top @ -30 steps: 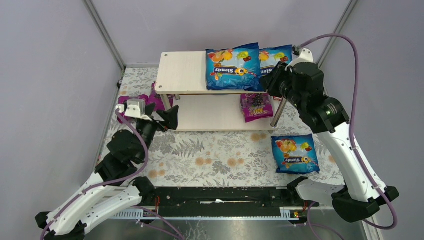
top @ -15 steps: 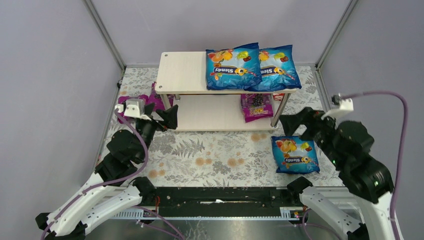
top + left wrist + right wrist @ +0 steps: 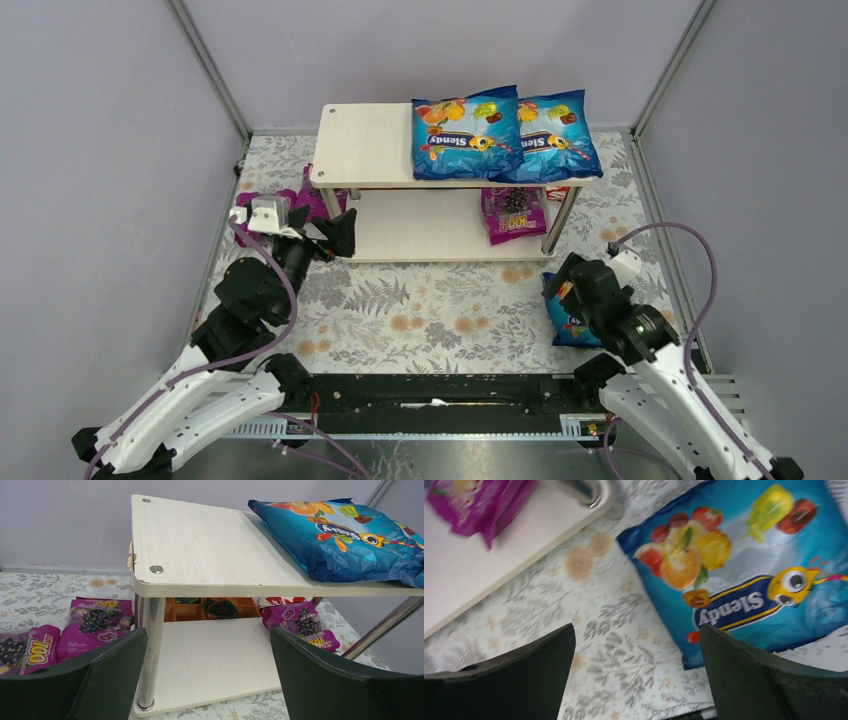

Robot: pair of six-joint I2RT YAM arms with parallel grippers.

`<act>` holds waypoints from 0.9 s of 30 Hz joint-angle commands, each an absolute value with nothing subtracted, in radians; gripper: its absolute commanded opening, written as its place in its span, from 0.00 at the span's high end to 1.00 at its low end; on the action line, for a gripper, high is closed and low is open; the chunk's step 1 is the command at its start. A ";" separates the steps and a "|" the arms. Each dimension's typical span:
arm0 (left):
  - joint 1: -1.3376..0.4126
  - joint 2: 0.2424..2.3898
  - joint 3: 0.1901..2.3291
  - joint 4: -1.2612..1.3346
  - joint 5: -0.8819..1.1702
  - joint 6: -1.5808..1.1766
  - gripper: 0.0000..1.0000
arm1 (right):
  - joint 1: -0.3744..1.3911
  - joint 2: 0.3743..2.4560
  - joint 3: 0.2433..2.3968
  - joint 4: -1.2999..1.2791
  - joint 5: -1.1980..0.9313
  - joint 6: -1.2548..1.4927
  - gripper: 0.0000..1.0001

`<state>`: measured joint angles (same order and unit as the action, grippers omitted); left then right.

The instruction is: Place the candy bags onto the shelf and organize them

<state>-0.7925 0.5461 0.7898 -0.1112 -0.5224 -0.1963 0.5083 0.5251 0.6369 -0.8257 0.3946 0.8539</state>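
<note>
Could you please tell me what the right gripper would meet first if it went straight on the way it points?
Probably the floral tablecloth, since the right gripper points down just beside the blue bag. One finger overlaps the bag's edge, so it might touch first; depth is unclear.

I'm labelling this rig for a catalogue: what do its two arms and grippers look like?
The left arm and right arm match: white shell links, black joints, a purple cable looping along each. The left gripper and right gripper each have two broad, matte dark fingers.
</note>
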 commanded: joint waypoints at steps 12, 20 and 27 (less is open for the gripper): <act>-0.785 0.552 0.800 -0.082 -0.498 -0.193 0.02 | 0.209 0.878 0.530 -0.450 0.484 0.799 0.01; -0.784 0.552 0.800 -0.081 -0.482 -0.196 0.02 | 0.036 0.953 0.490 -0.342 0.285 0.676 0.01; -0.781 0.560 0.802 -0.080 -0.466 -0.207 0.02 | 0.035 1.038 0.477 -0.325 -0.046 0.653 0.01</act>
